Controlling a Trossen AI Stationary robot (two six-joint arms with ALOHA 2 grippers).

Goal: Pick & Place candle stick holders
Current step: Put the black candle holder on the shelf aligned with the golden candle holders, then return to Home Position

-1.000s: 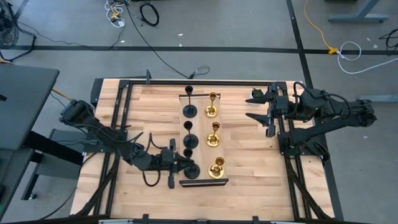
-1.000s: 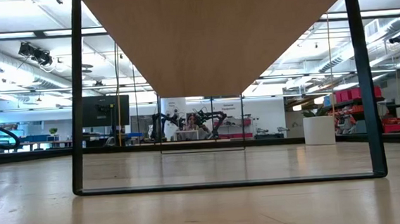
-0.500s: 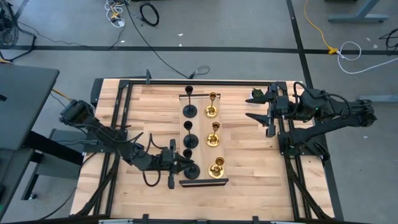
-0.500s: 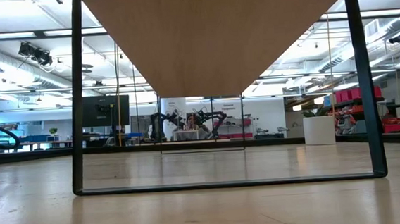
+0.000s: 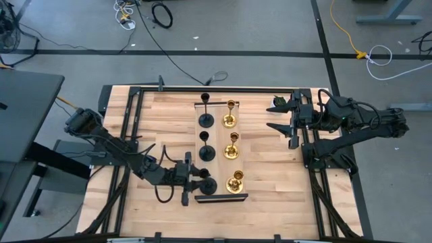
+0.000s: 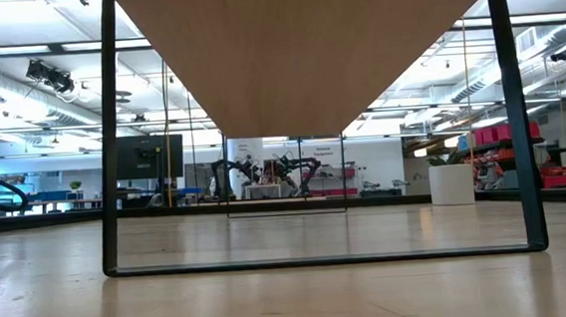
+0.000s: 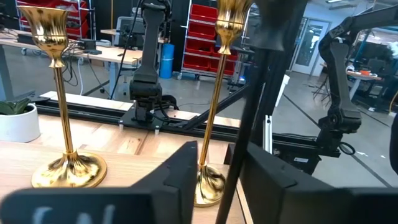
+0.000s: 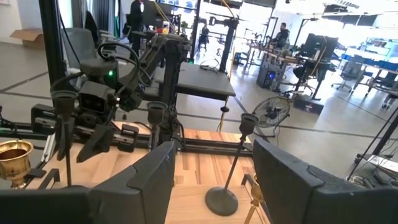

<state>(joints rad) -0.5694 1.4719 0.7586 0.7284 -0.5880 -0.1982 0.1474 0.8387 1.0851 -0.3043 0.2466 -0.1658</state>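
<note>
Three black holders (image 5: 206, 121), (image 5: 206, 154), (image 5: 208, 184) and three gold ones (image 5: 229, 120), (image 5: 231, 151), (image 5: 235, 182) stand on their round bases in two rows on a board (image 5: 219, 135) mid-table. My left gripper (image 5: 191, 177) is open at the near black holder. That holder's thin stem (image 7: 235, 143) stands between the fingers. Two gold holders (image 7: 61, 168), (image 7: 211, 112) show beyond it. My right gripper (image 5: 283, 115) is open and empty at the far right, above the table. My left gripper comes level from the table's left side, with the near black holder's stem (image 7: 231, 168) upright between its fingers. The stem stands close to one finger (image 7: 267, 180) and apart from the other (image 7: 180, 174). I cannot tell whether it touches.
Black rails (image 5: 221, 198) close the board at its near and far ends. A small white pot with a green plant (image 7: 15, 121) stands near the far right, by the right gripper. Bare wood lies to the left and right of the board.
The near black holder's cup has shifted slightly toward the table's near edge between my left gripper's fingers, while its base has stayed in place.
</note>
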